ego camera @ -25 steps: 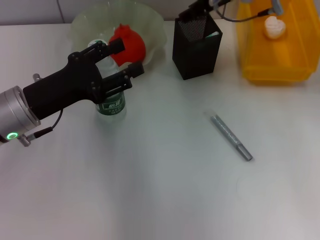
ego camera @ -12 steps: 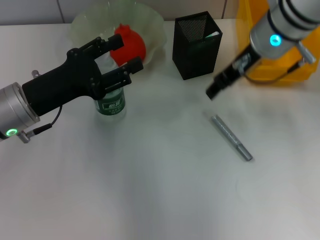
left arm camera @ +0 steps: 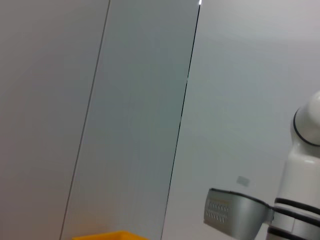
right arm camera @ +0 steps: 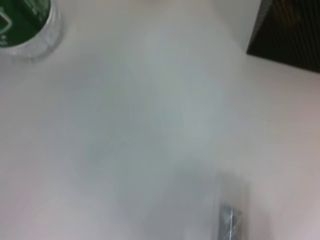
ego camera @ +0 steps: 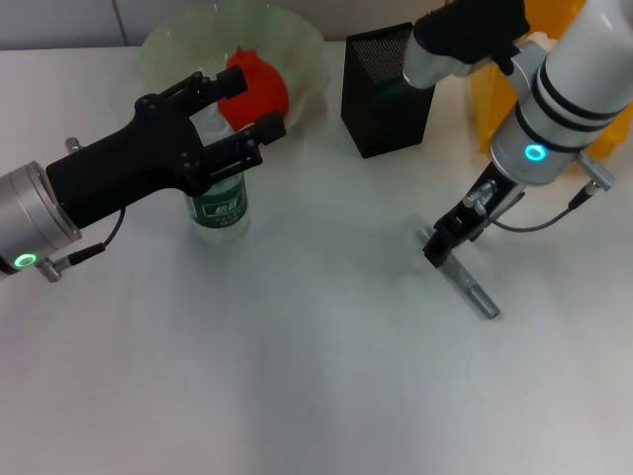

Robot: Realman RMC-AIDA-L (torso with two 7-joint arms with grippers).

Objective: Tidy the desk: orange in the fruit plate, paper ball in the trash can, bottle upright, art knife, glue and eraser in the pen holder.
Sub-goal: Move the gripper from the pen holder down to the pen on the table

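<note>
The left gripper (ego camera: pixel 229 111) is held above the bottle (ego camera: pixel 219 203), at about 10 o'clock on the desk (ego camera: pixel 297 376). Its fingers are spread wide, with nothing between them. The bottle is standing up on its own, just in front of the fruit plate (ego camera: pixel 297 59), so it does not seem to need holding. The right gripper (ego camera: pixel 440 247) is pointing down at the far end of the knife (ego camera: pixel 465 280), at about 3 o'clock — I cannot tell if its fingers are apart or together. The knife is lying flat on the desk, so the gripper has to come at it from above. The black holder (ego camera: pixel 386 94) is waiting at 1 o'clock — probably where the knife should go.
</note>
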